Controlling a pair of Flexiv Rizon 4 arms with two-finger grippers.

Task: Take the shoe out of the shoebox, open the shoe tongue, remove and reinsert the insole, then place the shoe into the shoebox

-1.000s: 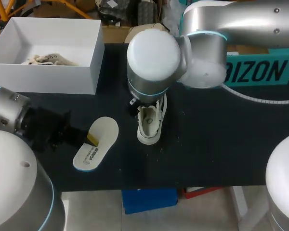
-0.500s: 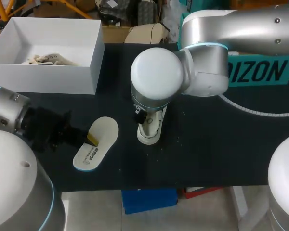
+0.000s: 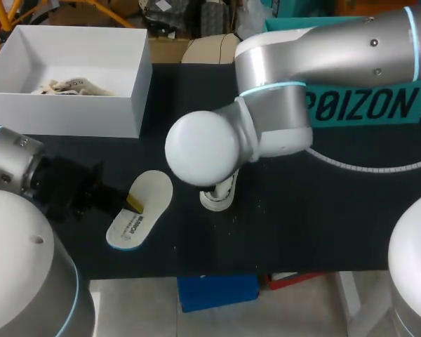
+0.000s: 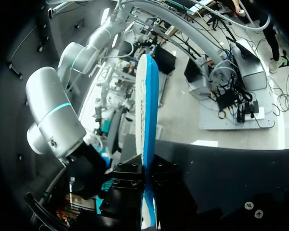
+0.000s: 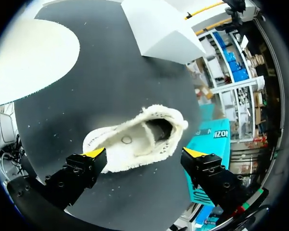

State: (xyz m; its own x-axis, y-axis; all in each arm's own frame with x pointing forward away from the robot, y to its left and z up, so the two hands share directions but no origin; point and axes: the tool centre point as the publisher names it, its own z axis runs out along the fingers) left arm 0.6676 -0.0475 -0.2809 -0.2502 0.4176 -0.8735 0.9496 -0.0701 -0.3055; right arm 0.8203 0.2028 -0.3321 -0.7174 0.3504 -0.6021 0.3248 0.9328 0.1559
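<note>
The white shoe (image 3: 218,197) lay on the black table (image 3: 302,225) at the lower middle of the frame, outside the white shoebox (image 3: 63,116) at upper left. It sat directly beneath the right gripper (image 5: 144,155), whose yellow-tipped jaws stood wide apart, the shoe's long axis running nearly from one finger to the other. Its mouth gaped upward, fuzzy-edged and unlined, while the insole (image 3: 142,207) sat just left of it, clamped at its edge in the left gripper (image 4: 145,177), the farther of the two from the shoe
</note>
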